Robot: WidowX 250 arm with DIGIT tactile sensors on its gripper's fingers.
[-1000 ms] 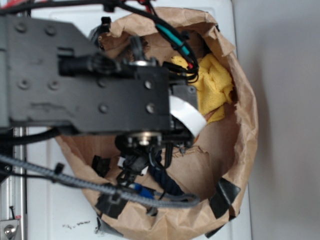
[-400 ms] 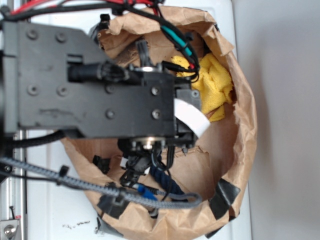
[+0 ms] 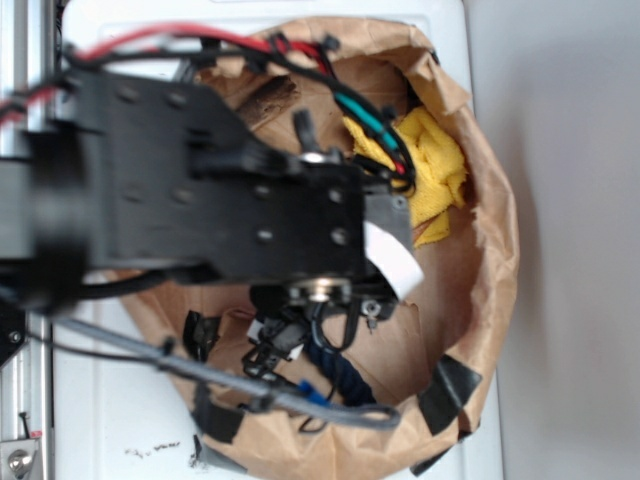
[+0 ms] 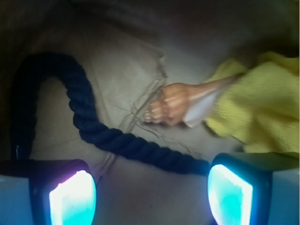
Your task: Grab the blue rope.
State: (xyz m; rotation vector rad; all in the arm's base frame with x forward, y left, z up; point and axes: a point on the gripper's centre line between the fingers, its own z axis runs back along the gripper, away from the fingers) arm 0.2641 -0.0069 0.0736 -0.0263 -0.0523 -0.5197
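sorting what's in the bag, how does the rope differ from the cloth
The rope is dark navy; the cloth is bright yellow. The rope is a thick twisted cord bent in a curve; the cloth is a soft crumpled heap. The rope runs between the fingers; the cloth lies off to one side. Both lie on brown paper.

The robot's black arm [image 3: 200, 190] stretched in from the left of the exterior view, blurred, its wrist end carrying red, black and green cables. The gripper [image 4: 150, 187] pointed downward, and in the wrist view its two fingers [image 4: 72, 197] stood well apart with an open gap between them, their pads glowing cyan. From the exterior view the fingers themselves were hidden beneath the arm's body.
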